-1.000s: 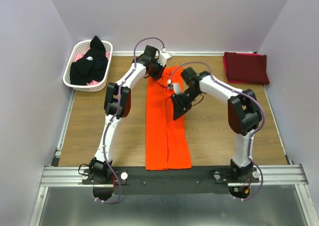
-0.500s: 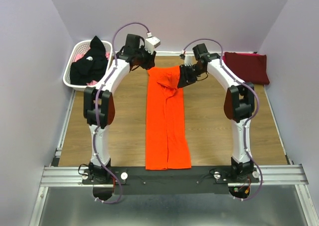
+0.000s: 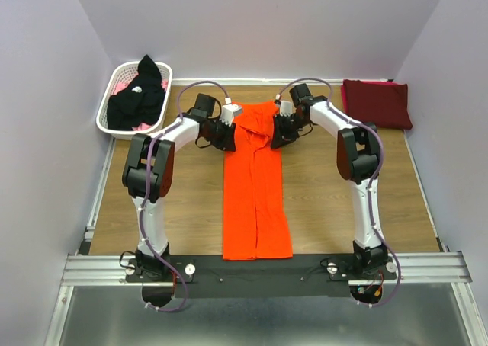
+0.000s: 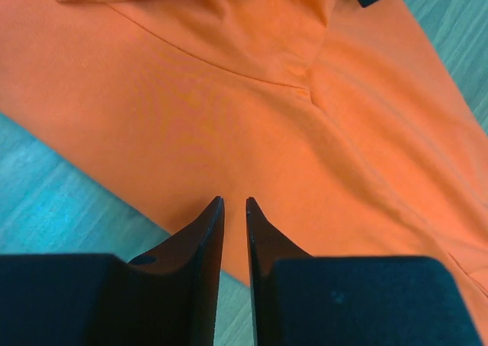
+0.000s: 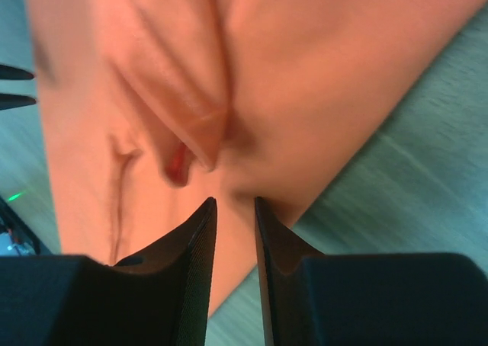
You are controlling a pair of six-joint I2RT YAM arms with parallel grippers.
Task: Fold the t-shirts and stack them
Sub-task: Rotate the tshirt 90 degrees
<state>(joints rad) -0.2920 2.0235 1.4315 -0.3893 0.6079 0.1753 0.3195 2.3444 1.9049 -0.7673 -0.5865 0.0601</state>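
The orange t-shirt [image 3: 257, 193] lies folded into a long narrow strip down the middle of the table. My left gripper [image 3: 223, 139] sits low at the strip's far left edge. In the left wrist view its tips [image 4: 234, 201] stand a narrow gap apart over the cloth's border [image 4: 252, 117], with nothing between them. At the far right edge is my right gripper [image 3: 280, 136]. It [image 5: 235, 201] is also slightly open and empty, above a rumpled fold [image 5: 198, 125]. A folded maroon t-shirt [image 3: 376, 103] lies at the back right. The black t-shirt [image 3: 139, 94] is heaped in the basket.
The white slotted basket [image 3: 109, 122] stands at the back left corner with some pink cloth under the black shirt. Purple walls close in the left, right and far sides. A metal rail [image 3: 267, 268] runs along the near edge by the arm bases.
The left arm drew back a little and the right arm swung out toward the far end of the shirt and came down, leaving them at its two top corners. The right gripper left the shirt's middle. Both jaws have narrowed.
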